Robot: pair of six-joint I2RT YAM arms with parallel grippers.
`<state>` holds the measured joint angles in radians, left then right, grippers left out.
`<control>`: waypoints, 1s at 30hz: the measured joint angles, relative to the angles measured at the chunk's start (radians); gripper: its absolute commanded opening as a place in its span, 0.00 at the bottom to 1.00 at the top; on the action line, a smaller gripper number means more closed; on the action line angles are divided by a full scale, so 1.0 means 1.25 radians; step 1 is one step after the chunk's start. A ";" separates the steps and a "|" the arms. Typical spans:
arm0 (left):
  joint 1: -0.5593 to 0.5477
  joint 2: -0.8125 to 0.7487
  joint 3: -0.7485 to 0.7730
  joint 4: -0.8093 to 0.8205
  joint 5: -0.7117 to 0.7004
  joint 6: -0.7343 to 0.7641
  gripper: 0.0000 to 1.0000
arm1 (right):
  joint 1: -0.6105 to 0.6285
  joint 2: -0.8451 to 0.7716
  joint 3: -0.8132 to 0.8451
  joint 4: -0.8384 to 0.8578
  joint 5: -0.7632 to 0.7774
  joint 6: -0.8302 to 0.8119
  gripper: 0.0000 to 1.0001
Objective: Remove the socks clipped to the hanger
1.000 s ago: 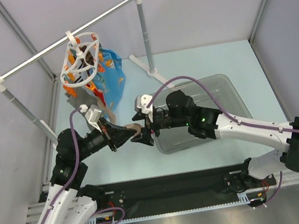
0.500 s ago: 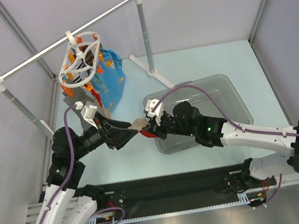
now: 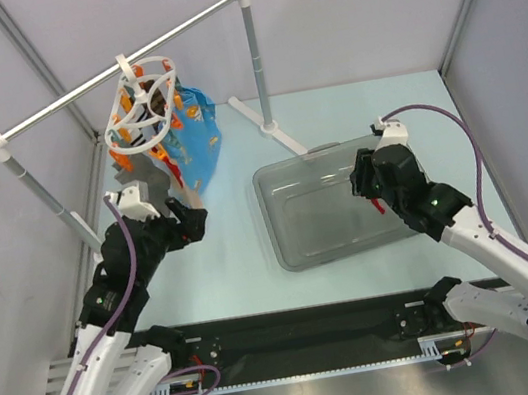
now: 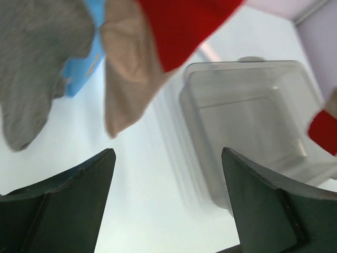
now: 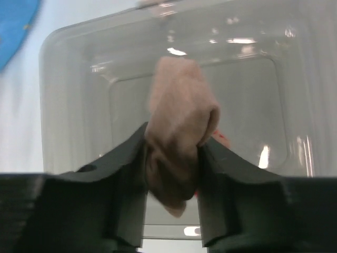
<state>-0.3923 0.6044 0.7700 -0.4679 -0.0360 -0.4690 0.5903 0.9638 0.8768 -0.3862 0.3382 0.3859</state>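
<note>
Pale table (image 3: 239, 262); left claw (image 4: 167, 158) spread wide, empty; right claw (image 5: 171, 158) grasping beige-pink sock (image 5: 179, 100) over clear bin (image 5: 68, 95)

A clear plastic bin (image 3: 288, 252) sits on the pale blue-green bench (image 3: 239, 262) ahead of me, right of centre, its long side slightly skewed. On my left, at the far side, a long white rail (image 3: 111, 73) runs aslant between two grey posts with white knobs. A bright blue cloth (image 3: 197, 133) with small coloured prints hangs beneath it, well apart from the bin.
</note>
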 measured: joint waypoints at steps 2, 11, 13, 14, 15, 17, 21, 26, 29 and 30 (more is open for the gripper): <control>0.000 0.010 -0.007 -0.021 -0.034 -0.003 0.86 | -0.027 0.006 0.000 -0.046 0.024 0.028 0.63; 0.004 -0.002 -0.014 -0.056 -0.070 -0.001 0.86 | 0.126 0.053 0.040 -0.039 0.070 0.017 0.71; 0.014 -0.014 -0.015 -0.056 -0.057 -0.001 0.86 | 0.193 0.077 0.065 0.022 0.067 -0.010 0.70; 0.021 -0.021 -0.017 -0.056 -0.049 -0.003 0.85 | 0.223 0.100 0.081 0.057 0.062 -0.025 0.70; 0.029 -0.028 -0.020 -0.058 -0.041 -0.005 0.85 | 0.247 0.130 0.103 0.099 0.053 -0.040 0.70; 0.038 -0.041 -0.022 -0.064 -0.031 -0.014 0.85 | 0.287 0.207 0.145 0.193 0.031 -0.076 0.70; 0.042 -0.074 -0.013 -0.122 -0.052 -0.022 0.86 | 0.340 0.366 0.229 0.331 -0.014 -0.150 0.70; 0.044 -0.118 0.072 -0.224 -0.119 -0.015 0.88 | 0.392 0.518 0.307 0.466 -0.081 -0.216 0.70; 0.044 -0.152 0.111 -0.246 -0.138 -0.014 0.87 | 0.403 0.597 0.349 0.549 -0.105 -0.236 0.67; 0.044 -0.162 0.118 -0.249 -0.139 -0.014 0.88 | 0.403 0.629 0.373 0.571 -0.110 -0.241 0.66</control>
<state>-0.3374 0.4015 0.9173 -0.7788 -0.2104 -0.4866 1.0946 1.7500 1.3426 0.3275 0.2005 0.0845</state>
